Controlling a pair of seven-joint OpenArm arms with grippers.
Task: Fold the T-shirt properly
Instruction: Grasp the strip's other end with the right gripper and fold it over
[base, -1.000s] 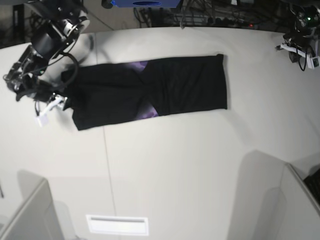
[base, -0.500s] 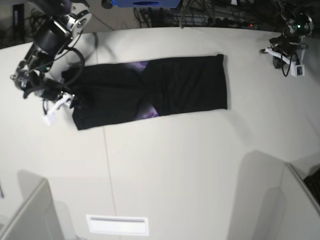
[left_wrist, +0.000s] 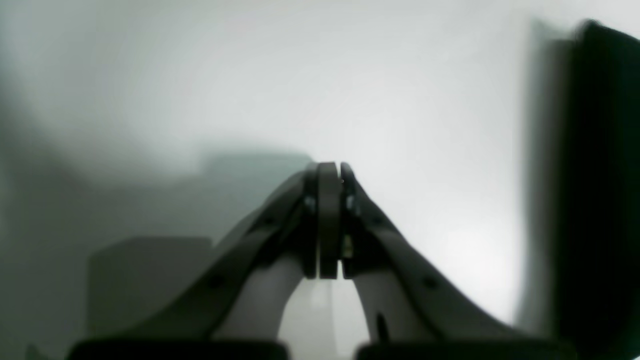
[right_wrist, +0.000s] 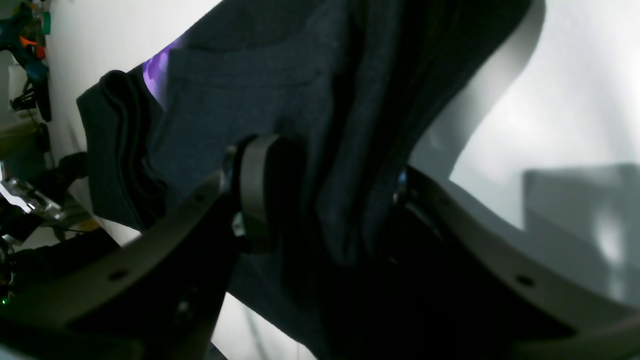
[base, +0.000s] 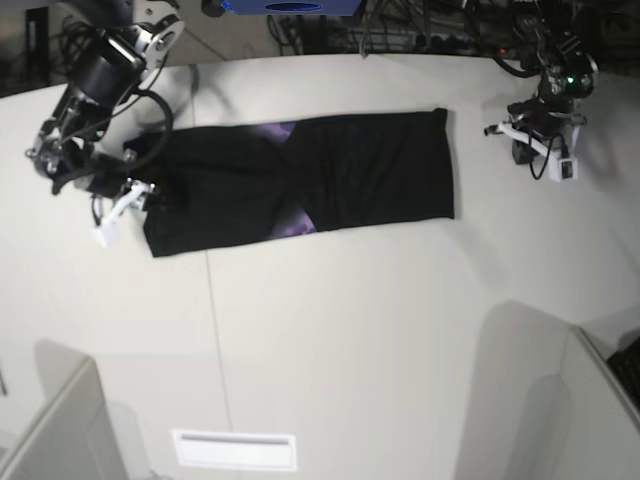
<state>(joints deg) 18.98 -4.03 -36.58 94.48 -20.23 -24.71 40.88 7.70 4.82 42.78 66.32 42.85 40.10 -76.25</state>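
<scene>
Left tool (base: 520, 140): travelling in from the worktop's far corner toward the T-shirt (base: 330, 175). Right tool (right_wrist: 325, 200): narrowing its jaws around the T-shirt's end, bunching cloth.

The base camera looks straight down from high above the tabletop (base: 350, 330). Each wrist camera sits very close behind its own jaws. The right one and the base camera both see the T-shirt (base: 300, 185) near the far-left corner.
</scene>
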